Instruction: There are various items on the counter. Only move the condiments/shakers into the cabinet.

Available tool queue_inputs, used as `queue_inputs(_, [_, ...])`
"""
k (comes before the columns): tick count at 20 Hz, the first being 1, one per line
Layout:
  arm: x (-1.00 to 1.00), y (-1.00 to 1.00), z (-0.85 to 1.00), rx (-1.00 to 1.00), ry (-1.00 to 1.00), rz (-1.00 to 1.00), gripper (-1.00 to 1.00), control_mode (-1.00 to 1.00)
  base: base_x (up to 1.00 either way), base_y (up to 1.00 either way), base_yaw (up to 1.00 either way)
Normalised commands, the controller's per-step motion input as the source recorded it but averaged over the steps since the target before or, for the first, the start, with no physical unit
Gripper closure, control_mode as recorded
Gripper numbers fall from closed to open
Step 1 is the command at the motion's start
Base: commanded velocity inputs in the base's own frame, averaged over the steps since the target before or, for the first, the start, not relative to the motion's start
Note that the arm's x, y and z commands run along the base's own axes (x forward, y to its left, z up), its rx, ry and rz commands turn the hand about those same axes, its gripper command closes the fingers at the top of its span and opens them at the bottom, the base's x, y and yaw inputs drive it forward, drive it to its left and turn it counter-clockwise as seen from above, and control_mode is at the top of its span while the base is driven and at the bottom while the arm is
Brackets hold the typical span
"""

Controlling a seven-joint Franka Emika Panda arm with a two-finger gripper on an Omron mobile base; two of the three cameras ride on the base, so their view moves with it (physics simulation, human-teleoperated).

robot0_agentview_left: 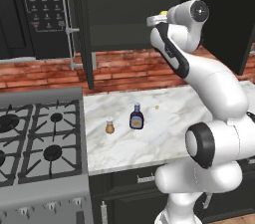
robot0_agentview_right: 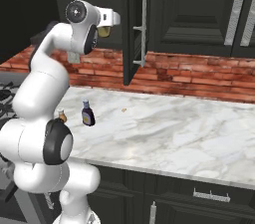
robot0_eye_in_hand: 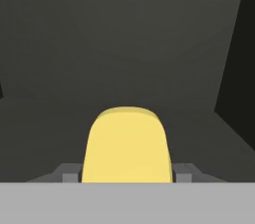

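Reaching into the cabinet (robot0_eye_in_hand: 124,44), the gripper (robot0_eye_in_hand: 128,178) pinches the yellow squeeze bottle (robot0_eye_in_hand: 128,148) for shelving. The sauce bottle (robot0_agentview_left: 136,117) and shaker (robot0_agentview_left: 110,127) stand on the tabletop (robot0_agentview_left: 164,128), awaiting transfer.

The white-grey veined marble tabletop (robot0_agentview_left: 179,113) runs beside the grey stove with black burner grates (robot0_agentview_left: 35,138). On it stand a dark purple-brown sauce bottle with a white label and blue-grey cap (robot0_agentview_left: 136,117) and, near it toward the stove, a tiny orange-brown shaker with a pale top (robot0_agentview_left: 109,127). A tiny orange speck (robot0_agentview_left: 157,107) lies apart, nearer the brick wall.
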Motion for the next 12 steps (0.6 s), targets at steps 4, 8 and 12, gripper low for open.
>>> queue_inputs(4, [0.17,-0.06,0.0,0.0,0.0,0.0,1.0,-1.0,0.0,0.0,0.0])
queue_inputs(8, [0.06,-0.06,0.0,0.0,0.0,0.0,1.0,-1.0,0.0,0.0,0.0])
queue_inputs(12, [0.24,0.0,0.0,0.01,0.0,-0.05,1.0,-1.0,0.0,0.0,0.0])
